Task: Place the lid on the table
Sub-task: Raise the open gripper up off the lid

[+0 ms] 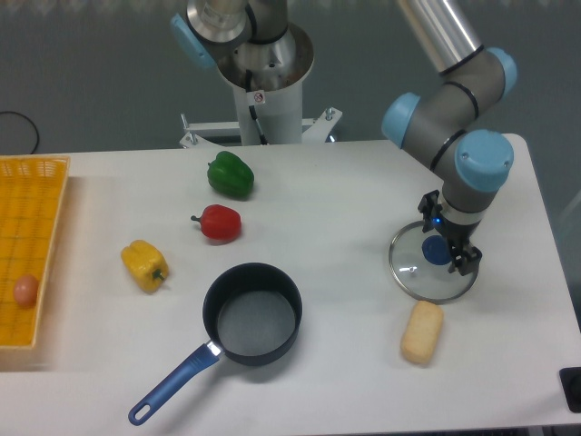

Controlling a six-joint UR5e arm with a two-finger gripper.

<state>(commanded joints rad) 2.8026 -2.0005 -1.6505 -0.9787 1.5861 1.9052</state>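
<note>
White table (345, 191) carries the glass lid (433, 263) lying flat, end effector (444, 245) released just above its knob.

The robot was a grey metal arm (442, 36) of smooth silver tubes joined by darker grey rounded housings; each joint carried a light blue round plastic cap (484, 160); the pale cylindrical base column (264, 91) bore a small red and white sticker and stood on a white bracket with visible bolts; the small black two-finger gripper (446, 250) at the wrist showed a tiny blue glowing light on its dark body.
</note>
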